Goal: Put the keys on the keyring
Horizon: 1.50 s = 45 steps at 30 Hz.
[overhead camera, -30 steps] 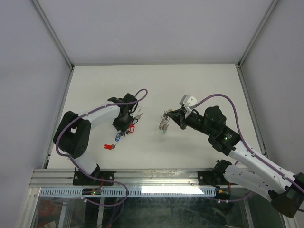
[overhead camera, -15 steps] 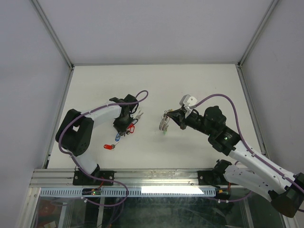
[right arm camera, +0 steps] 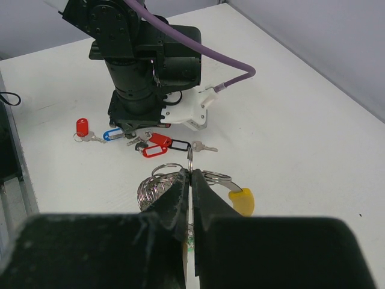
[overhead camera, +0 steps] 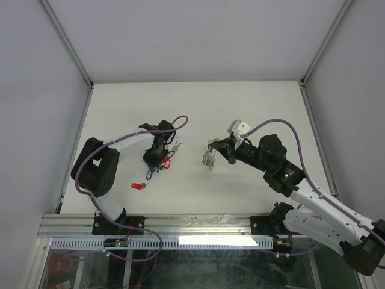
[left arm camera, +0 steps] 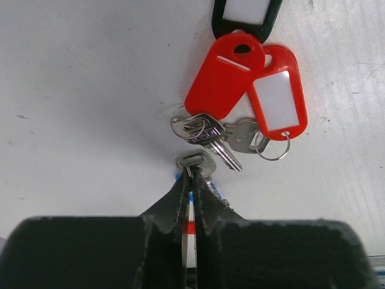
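My left gripper [left arm camera: 194, 174] is shut on the head of a silver key [left arm camera: 196, 161] lying on the table, with a bit of blue plastic showing just behind it. Past it lie two red-tagged keys [left arm camera: 225, 75] and a black tag [left arm camera: 246, 15]. In the top view this gripper [overhead camera: 157, 161] sits over the key pile, with the blue tag [overhead camera: 148, 175] beside it. My right gripper [right arm camera: 190, 176] is shut on a thin upright keyring [right arm camera: 190, 158], held above the table. A bunch of silver rings [right arm camera: 150, 186] and a yellow tag [right arm camera: 242, 201] hang from it.
A lone red-tagged key [overhead camera: 138, 186] lies nearer the left arm's base. A bare silver key [right arm camera: 204, 146] lies by the black tag [right arm camera: 179, 146]. The left arm's purple cable [overhead camera: 177, 120] loops above the pile. Grey walls enclose the white table [overhead camera: 252, 102].
My left gripper's jaws have closed onto the silver key; they stood apart a second ago. The right gripper with the keyring has stayed still.
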Tool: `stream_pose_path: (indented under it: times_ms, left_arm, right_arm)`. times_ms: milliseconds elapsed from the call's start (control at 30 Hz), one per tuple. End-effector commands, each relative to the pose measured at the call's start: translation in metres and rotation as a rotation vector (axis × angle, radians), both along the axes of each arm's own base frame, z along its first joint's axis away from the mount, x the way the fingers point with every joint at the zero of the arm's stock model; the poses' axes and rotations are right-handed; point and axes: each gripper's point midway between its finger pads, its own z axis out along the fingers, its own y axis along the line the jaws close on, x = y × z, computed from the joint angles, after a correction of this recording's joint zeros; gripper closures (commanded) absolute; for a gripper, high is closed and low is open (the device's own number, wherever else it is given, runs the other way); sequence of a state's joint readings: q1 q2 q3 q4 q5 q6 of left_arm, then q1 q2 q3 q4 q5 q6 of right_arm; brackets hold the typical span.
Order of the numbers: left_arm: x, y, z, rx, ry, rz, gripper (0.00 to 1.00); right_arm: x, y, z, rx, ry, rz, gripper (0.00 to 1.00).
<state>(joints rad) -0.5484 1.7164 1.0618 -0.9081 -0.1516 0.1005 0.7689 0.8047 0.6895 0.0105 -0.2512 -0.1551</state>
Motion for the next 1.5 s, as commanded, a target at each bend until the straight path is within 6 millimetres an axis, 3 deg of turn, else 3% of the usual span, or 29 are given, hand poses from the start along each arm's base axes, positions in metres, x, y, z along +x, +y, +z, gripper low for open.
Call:
stream_pose_path:
  times_ms: [0, 167, 367, 600, 900, 1167, 1333, 1467]
  left_arm:
    - [0.011, -0.003, 0.015, 0.001, -0.046, -0.016, 1.00]
    - [0.017, -0.012, 0.053, -0.041, -0.150, -0.050, 1.00]
    - [0.018, -0.045, 0.121, -0.223, -0.378, -0.188, 1.00]
    - [0.018, -0.078, 0.193, -0.474, -0.606, -0.292, 1.00]
    - [-0.011, -0.119, 0.288, -0.830, -0.859, -0.587, 1.00]
    - [-0.024, -0.148, 0.314, -0.938, -0.869, -0.771, 1.00]
    - [-0.027, -0.166, 0.330, -0.972, -0.913, -0.784, 1.00]
    - [-0.034, -0.178, 0.332, -0.963, -0.940, -0.850, 1.00]
  right_arm:
    - [0.000, -0.002, 0.039, 0.095, -0.106, 0.002, 1.00]
    - [-0.008, -0.006, 0.051, 0.098, -0.165, 0.022, 1.00]
    - [-0.017, -0.010, 0.062, 0.093, -0.187, 0.049, 1.00]
    - [-0.023, -0.001, 0.065, 0.047, -0.076, 0.110, 1.00]
    - [-0.031, 0.017, 0.069, 0.029, 0.087, 0.237, 1.00]
    - [-0.031, 0.023, 0.080, 0.001, 0.197, 0.248, 1.00]
    - [-0.024, 0.017, 0.080, -0.013, 0.232, 0.181, 1.00]
    - [-0.023, 0.015, 0.079, -0.024, 0.281, 0.156, 1.00]
